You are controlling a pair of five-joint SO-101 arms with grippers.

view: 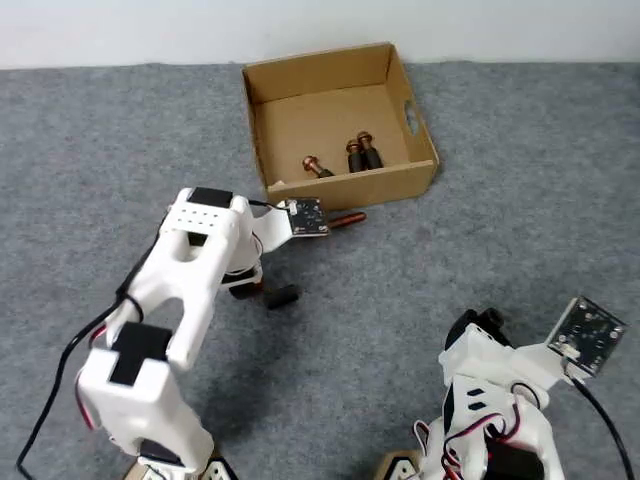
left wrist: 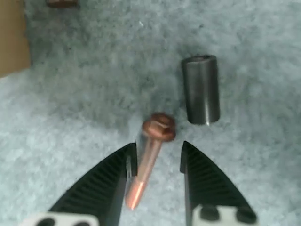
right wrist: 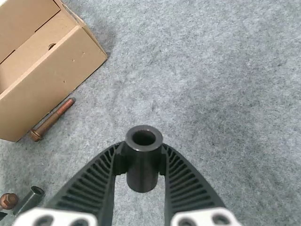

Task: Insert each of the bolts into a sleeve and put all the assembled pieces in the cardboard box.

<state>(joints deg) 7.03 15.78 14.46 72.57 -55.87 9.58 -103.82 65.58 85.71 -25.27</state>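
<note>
A copper bolt (left wrist: 151,155) lies on the grey carpet between the fingers of my left gripper (left wrist: 158,148), which is open and low over it. Just past the bolt's head lies a black sleeve (left wrist: 201,89), also visible in the high view (view: 282,295) beside the left arm. My right gripper (right wrist: 142,150) is shut on another black sleeve (right wrist: 143,172), held with its bore facing the camera. A second loose bolt (view: 348,219) lies against the front wall of the cardboard box (view: 350,190). Inside the box lie assembled pieces (view: 362,153).
The box stands at the back middle of the table, near the white wall. The right arm's base (view: 490,410) is at the front right, and open carpet (view: 420,280) lies between the two arms.
</note>
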